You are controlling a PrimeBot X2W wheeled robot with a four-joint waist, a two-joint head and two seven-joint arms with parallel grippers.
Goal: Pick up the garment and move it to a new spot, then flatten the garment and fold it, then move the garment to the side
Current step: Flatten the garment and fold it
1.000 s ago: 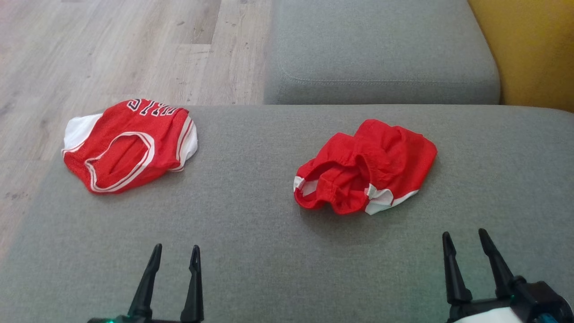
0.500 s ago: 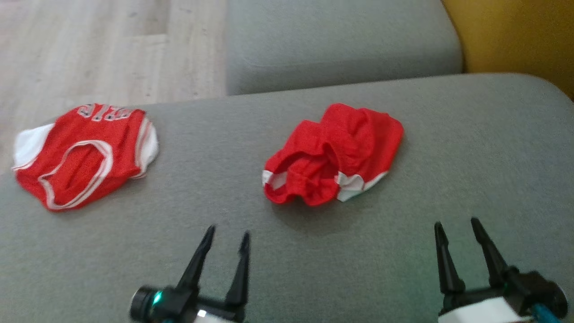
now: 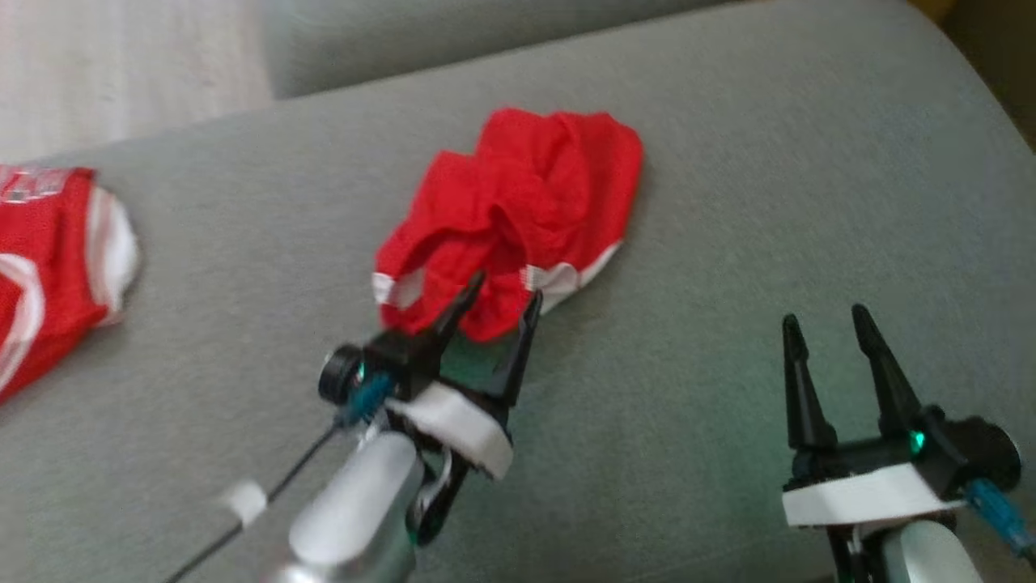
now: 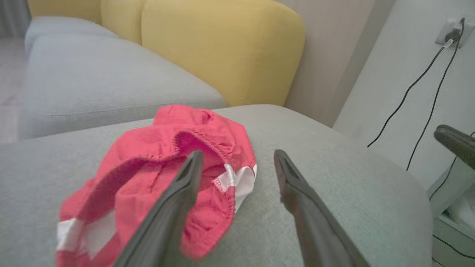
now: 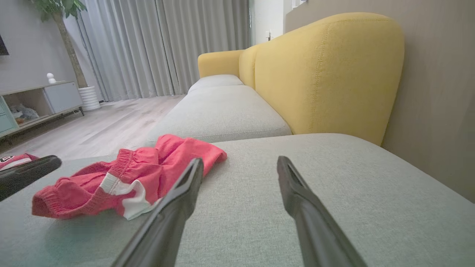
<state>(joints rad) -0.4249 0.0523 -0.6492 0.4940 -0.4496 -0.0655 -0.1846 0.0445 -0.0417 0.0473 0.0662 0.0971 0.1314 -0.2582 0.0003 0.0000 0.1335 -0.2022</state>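
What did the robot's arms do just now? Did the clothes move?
The left end effector reached forward, open, to the near edge of the red shorts; nothing grabbed yet. The camera turned too. The right end effector stayed back, open; shorts and jersey lie as before.

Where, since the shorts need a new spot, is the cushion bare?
Bare: the wide stretch of cushion right of the shorts, beyond the right gripper; also the strip between shorts and jersey. Crowded: the shorts' near edge, where the open left gripper points.
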